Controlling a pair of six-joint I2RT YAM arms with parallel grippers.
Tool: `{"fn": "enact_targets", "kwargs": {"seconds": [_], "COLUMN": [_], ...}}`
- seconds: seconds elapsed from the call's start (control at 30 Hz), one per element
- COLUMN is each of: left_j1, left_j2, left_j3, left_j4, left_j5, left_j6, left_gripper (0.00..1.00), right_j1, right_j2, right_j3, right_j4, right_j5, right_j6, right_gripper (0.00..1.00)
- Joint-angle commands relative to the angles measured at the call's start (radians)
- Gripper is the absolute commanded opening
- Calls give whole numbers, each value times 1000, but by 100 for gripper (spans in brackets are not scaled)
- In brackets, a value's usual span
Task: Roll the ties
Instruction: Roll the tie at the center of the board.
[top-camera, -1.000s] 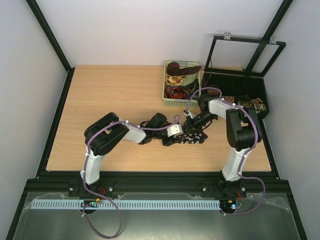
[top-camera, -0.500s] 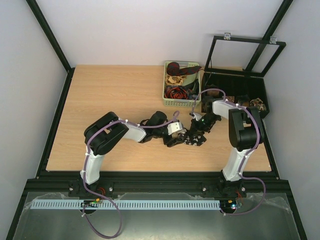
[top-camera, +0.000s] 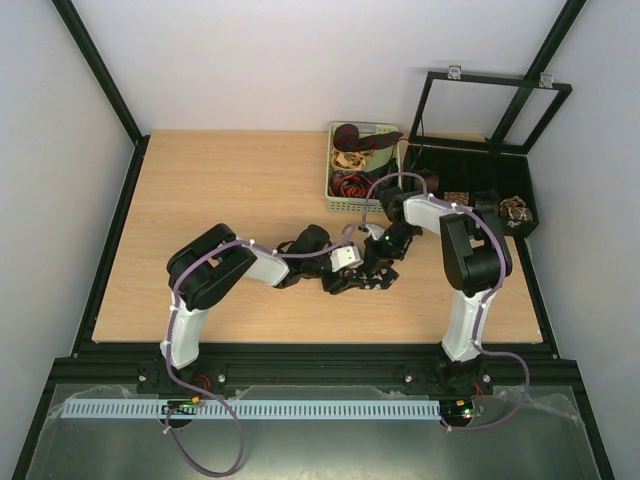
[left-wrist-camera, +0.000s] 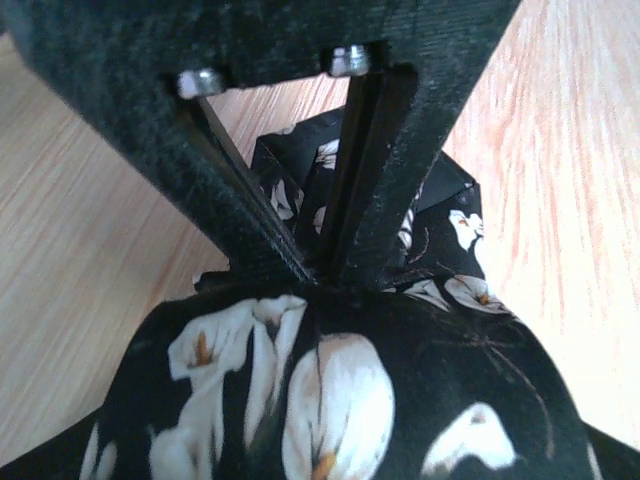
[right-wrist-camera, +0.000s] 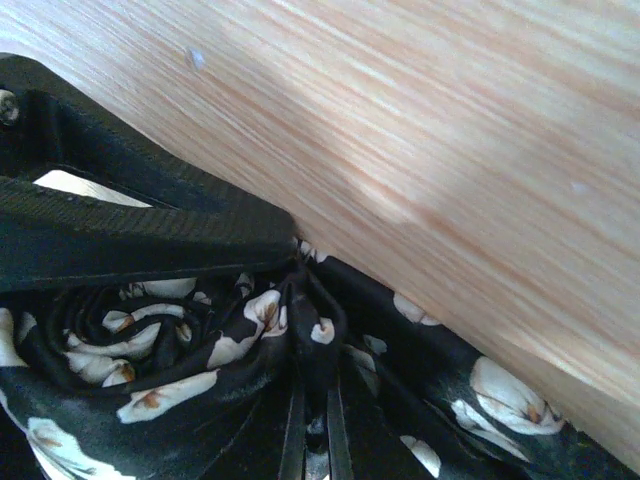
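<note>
A black tie (top-camera: 378, 277) with white flowers lies partly coiled on the table's middle, between both grippers. The coil (left-wrist-camera: 330, 400) fills the bottom of the left wrist view and hides my left gripper's own jaws. In the right wrist view one ribbed left finger (right-wrist-camera: 150, 235) lies against the coil (right-wrist-camera: 200, 370). My left gripper (top-camera: 360, 278) meets the tie from the left. My right gripper (top-camera: 383, 260) comes from the far right, shut, its thin fingertips (right-wrist-camera: 312, 425) pinching a fold at the coil's edge. Its shut fingers (left-wrist-camera: 345, 230) show in the left wrist view.
A green basket (top-camera: 340, 205) holding more ties (top-camera: 355, 160) stands just behind the grippers. An open black case (top-camera: 500, 180) with rolled ties (top-camera: 515, 208) sits at the back right. Bare wooden table (top-camera: 220, 190) stretches to the left.
The right arm has swung left, bringing its gripper closer to the left gripper. The black tie has bunched into a tighter heap between them.
</note>
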Motion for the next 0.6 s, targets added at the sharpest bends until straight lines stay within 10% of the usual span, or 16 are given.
{"fn": "enact_targets", "kwargs": {"seconds": [0.0, 0.17, 0.37, 0.57], "left_j1": [4, 5, 8, 20], "left_j2": [-26, -25, -17, -2], "left_j3": [-10, -30, -85, -100], "left_j4": [9, 27, 24, 32], "left_j5": [-32, -44, -84, -106], "left_j6": [23, 35, 27, -38], "left_gripper": [67, 48, 31, 29], "right_j1": [21, 18, -28, -99], "right_j2": [130, 125, 9, -63], "right_j3": [16, 47, 79, 45], "right_j4": [50, -5, -115, -161], "right_j5": [152, 87, -45, -127], "right_j6": [-38, -69, -68, -41], "right_gripper": [1, 3, 32, 28]}}
